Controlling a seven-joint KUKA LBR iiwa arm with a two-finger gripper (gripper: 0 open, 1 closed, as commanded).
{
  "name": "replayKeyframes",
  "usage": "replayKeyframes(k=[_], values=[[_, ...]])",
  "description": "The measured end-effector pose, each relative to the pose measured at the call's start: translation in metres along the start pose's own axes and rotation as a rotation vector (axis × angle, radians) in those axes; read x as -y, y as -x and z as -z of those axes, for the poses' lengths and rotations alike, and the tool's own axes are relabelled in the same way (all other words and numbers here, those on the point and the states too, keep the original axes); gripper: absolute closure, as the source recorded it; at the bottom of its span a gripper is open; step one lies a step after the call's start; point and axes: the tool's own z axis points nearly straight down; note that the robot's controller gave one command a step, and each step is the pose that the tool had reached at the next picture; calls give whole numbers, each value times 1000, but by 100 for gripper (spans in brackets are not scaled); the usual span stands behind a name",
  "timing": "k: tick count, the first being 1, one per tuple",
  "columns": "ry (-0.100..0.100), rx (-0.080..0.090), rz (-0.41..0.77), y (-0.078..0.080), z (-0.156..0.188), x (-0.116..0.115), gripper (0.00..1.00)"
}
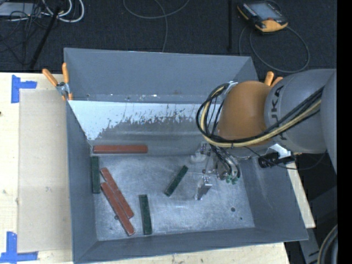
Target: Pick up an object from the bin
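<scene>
My hand (204, 187) sits low over the bin (165, 76) floor, right of frame centre; apart or together, I cannot tell. Nearest piece: dark green bar (176, 180), tilted, just left of it. Brown bars (116, 199) lie lower left.

Grey metal bin (165, 78) holding six flat bars of two kinds. Reddish-brown bars, three: rear brown bar (120, 148) along the back of the floor; upper diagonal brown bar (117, 193) and lower diagonal brown bar (117, 209), side by side at left. Dark green bars, three: left green bar (95, 175), front green bar (145, 214), centre green bar (176, 180).
</scene>
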Motion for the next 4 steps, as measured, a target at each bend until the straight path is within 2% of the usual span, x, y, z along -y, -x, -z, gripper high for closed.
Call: replayKeyframes(k=[1,2,3,4], values=[[-2,14,376,-1,-35,-23,100],[-1,10,375,-3,-37,-23,0],[-1,10,375,-3,-37,-23,0],[0,17,544,21,-32,-93,100]])
